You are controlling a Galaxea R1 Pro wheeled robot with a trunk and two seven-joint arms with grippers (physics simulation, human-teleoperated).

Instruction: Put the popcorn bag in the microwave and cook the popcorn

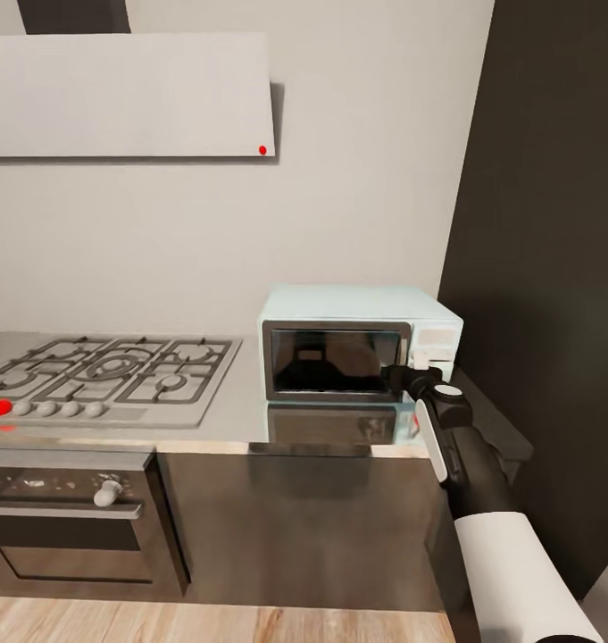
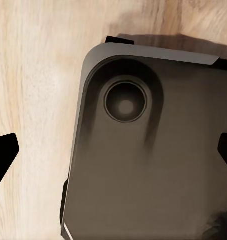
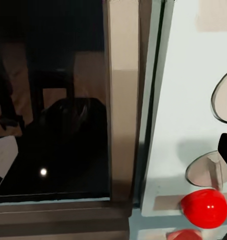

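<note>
Right gripper [image 1: 412, 375] is up against the front of the microwave [image 1: 357, 314], at the seam between its dark glass door [image 1: 335, 360] and the pale panel [image 3: 188, 100] with knobs [image 3: 209, 170] and a red button [image 3: 204, 208]; whether its fingers are apart or together I cannot tell. Left gripper [image 2: 113, 150] hangs over the wooden floor [image 2: 33, 75] and a dark part of the robot's base [image 2: 153, 165], its black fingertips [image 2: 3, 152] spread wide with nothing between them. Microwave sits on the countertop [image 1: 241, 402] by the dark wall [image 1: 553, 223], door closed, right of the hob [image 1: 107, 371] and oven [image 1: 67, 527].
</note>
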